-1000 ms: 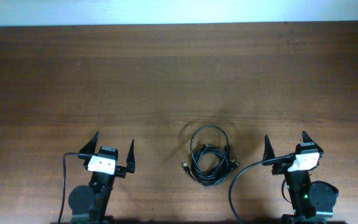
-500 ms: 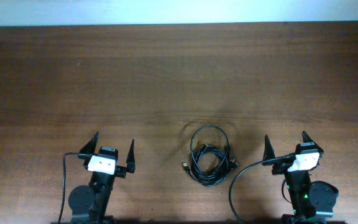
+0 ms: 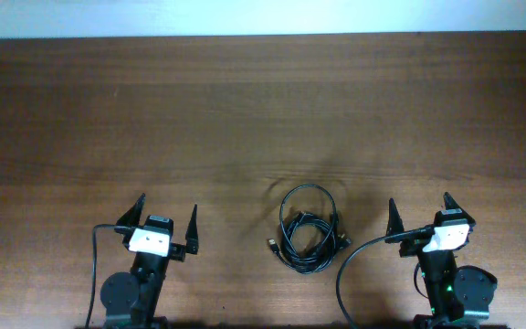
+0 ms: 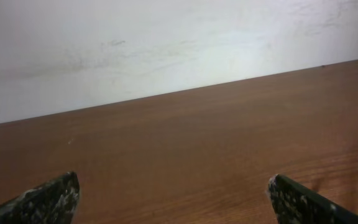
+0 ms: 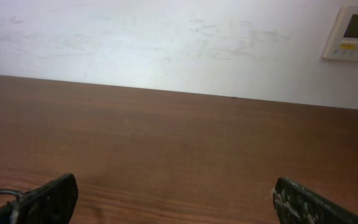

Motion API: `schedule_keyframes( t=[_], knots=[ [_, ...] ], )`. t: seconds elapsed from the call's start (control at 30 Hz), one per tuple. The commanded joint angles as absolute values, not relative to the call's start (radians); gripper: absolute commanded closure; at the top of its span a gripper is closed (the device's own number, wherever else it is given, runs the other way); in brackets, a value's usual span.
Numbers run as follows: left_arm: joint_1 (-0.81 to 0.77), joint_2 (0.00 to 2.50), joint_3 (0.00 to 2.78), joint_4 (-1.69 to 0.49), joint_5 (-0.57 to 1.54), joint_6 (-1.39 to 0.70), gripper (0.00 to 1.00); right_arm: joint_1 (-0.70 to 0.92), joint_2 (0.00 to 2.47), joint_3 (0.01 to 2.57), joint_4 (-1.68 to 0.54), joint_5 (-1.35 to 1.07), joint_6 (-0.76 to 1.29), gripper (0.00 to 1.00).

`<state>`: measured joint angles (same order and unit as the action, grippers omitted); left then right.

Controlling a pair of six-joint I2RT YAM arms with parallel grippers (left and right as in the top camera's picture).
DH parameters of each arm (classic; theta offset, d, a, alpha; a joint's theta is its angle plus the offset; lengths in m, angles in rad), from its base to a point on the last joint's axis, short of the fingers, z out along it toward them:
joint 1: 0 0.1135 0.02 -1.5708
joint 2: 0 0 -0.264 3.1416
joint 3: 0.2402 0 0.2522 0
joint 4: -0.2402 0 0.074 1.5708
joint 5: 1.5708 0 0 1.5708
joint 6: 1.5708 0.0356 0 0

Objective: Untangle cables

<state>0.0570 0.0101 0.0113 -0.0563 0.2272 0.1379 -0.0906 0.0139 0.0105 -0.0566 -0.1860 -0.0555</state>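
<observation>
The cables [image 3: 308, 228] are thin black cords coiled together in one bundle on the wooden table [image 3: 245, 119], near its front edge, with a small plug sticking out at the lower left. My left gripper [image 3: 166, 217] is open and empty, well to the left of the bundle. My right gripper [image 3: 420, 211] is open and empty, to the right of it. Both wrist views show only spread fingertips, the left gripper [image 4: 173, 193] and the right gripper [image 5: 176, 196], over bare wood, apart from a bit of black cable at the lower left of the right view.
A thicker black arm wire [image 3: 359, 260] curves from the right arm toward the bundle. A pale wall [image 5: 166, 43] lies beyond the table's far edge, with a white wall panel [image 5: 354, 32] at the right.
</observation>
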Motion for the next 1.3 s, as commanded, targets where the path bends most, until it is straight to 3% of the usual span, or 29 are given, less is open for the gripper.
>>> schedule_keyframes(
  t=[0.0, 0.9, 1.27],
  knots=[
    [0.055, 0.006, 0.009, -0.062, 0.22, 0.151, 0.01, -0.085, 0.003, 0.006, -0.064, -0.202, -0.055, 0.0],
    [0.055, 0.006, 0.013, -0.063, 0.221, 0.15, 0.01, -0.085, 0.003, 0.006, -0.063, -0.202, -0.056, 0.0],
    [0.055, 0.006, 0.077, -0.159, 0.258, 0.151, 0.01, -0.085, 0.003, 0.006, -0.064, -0.202, -0.056, 0.0]
  ],
)
